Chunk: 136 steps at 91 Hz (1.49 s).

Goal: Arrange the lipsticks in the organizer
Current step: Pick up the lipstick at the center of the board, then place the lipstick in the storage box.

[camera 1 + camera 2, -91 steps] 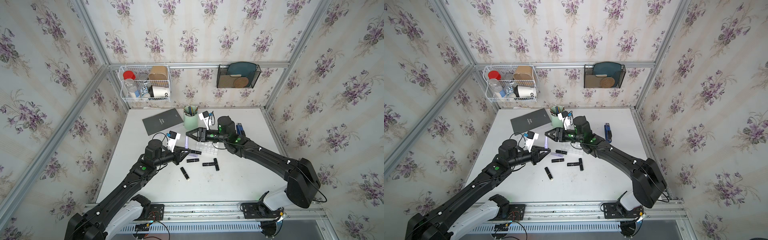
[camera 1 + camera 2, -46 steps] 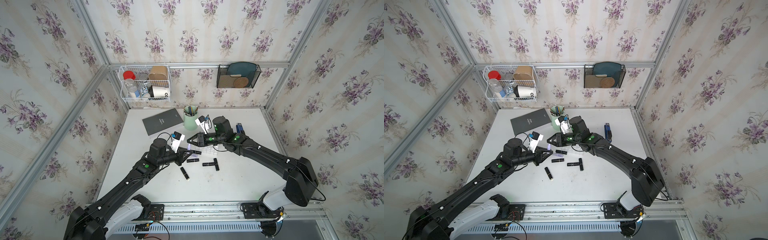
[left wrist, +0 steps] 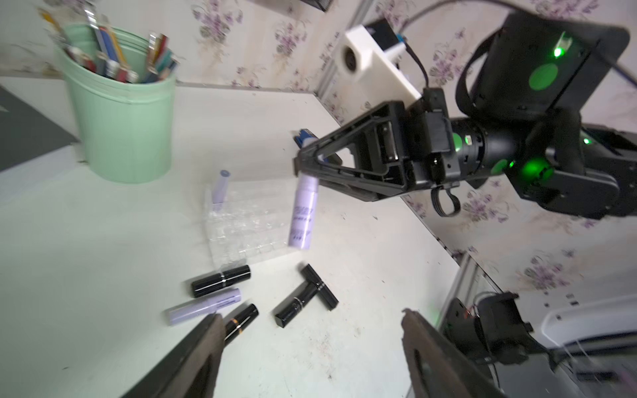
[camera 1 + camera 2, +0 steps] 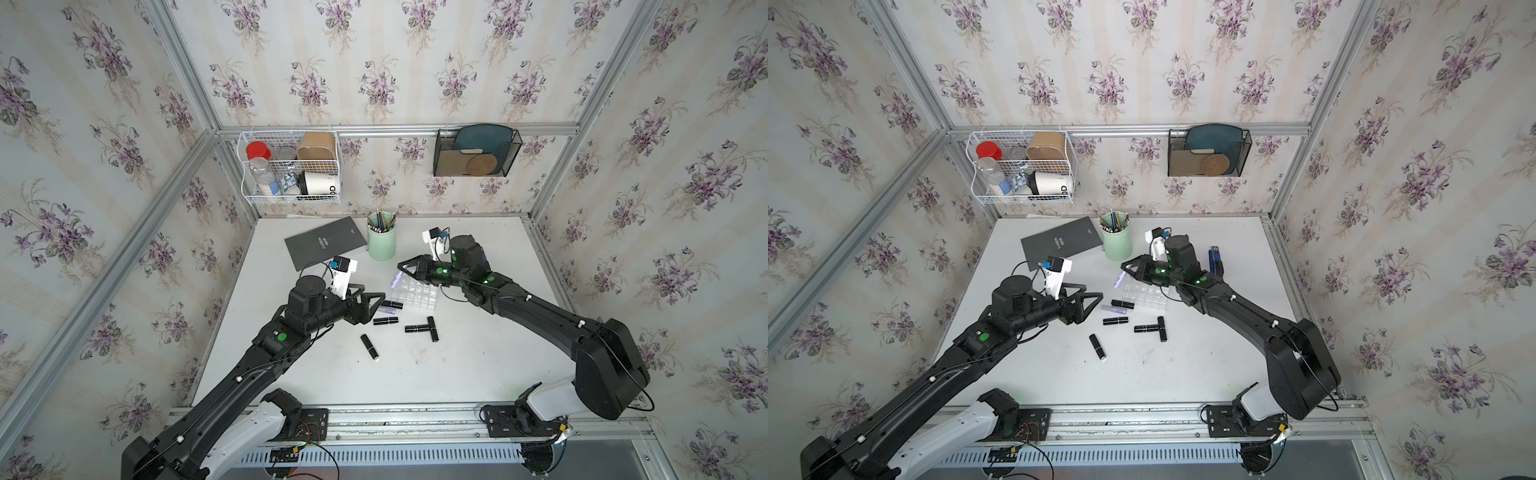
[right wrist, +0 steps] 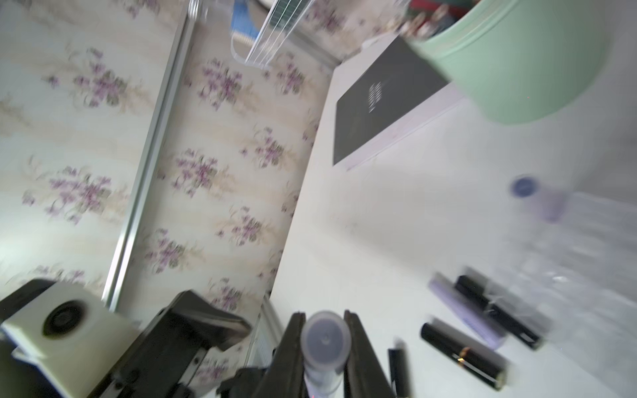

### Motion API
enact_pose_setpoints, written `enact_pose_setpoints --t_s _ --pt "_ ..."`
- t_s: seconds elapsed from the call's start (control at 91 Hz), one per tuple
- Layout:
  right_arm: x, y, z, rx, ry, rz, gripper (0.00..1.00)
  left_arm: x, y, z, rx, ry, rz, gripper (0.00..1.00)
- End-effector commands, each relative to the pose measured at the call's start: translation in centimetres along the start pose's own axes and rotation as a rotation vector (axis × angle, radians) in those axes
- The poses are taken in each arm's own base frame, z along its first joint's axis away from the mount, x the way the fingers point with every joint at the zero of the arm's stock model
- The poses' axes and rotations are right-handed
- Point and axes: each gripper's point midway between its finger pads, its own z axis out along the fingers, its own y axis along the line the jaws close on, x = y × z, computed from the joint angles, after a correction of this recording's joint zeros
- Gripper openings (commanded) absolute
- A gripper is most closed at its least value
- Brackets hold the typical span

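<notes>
Pinching 1 lilac lipstick (image 3: 302, 217), right gripper (image 3: 305, 170) hangs near organizer (image 3: 241, 224).

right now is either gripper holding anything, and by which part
The right gripper holds a lilac lipstick by its upper end, the tube hanging down. The left gripper is open, holding nothing.

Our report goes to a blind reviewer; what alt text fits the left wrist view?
The right gripper holds a lilac lipstick hanging at the clear organizer, where a second lilac lipstick stands in a corner cell. Four black lipsticks and a third lilac one lie on the table beyond the open left gripper.
</notes>
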Motion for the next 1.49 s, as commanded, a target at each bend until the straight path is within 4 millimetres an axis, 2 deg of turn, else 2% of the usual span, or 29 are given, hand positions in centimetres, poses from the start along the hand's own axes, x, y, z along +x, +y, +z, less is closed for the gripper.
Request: enact_pose_setpoints --t_s 0.0,0.11,0.198,0.363,0.626,1.011,1.176,1.484 --pt "-4.9 -3.3 -1.9 0.242 -0.289 -0.096 0.10 -0.2 6.7 -2.5 -0.397 -0.043 -0.047 0.90" --pt "-6.6 -5.1 -3.6 0.498 -0.482 -0.280 0.09 -0.1 10.0 -4.9 -0.613 -0.091 -0.121 0.93" --pt "-6.3 -6.1 -2.4 0.582 -0.507 -0.367 0.09 1.2 11.9 -5.8 -0.708 -0.103 -0.194 0.91" --pt "-5.7 -6.3 1.6 0.618 -0.464 -0.445 0.08 2.3 12.5 -4.9 -0.691 -0.082 -0.185 0.84" --pt "-4.8 -8.6 5.2 0.633 -0.413 -0.444 0.08 3.2 12.8 -3.9 -0.683 -0.029 -0.199 0.84" --pt "-3.5 -11.0 6.8 0.656 -0.370 -0.424 0.07 3.5 13.0 -3.2 -0.654 -0.034 -0.235 0.84" --pt "-3.0 -12.1 6.8 0.689 -0.368 -0.422 0.07 3.4 13.0 -3.5 -0.656 -0.041 -0.239 0.83" --pt "-2.6 -12.7 6.7 0.701 -0.351 -0.418 0.10 3.8 13.0 -4.0 -0.650 -0.053 -0.255 0.83"
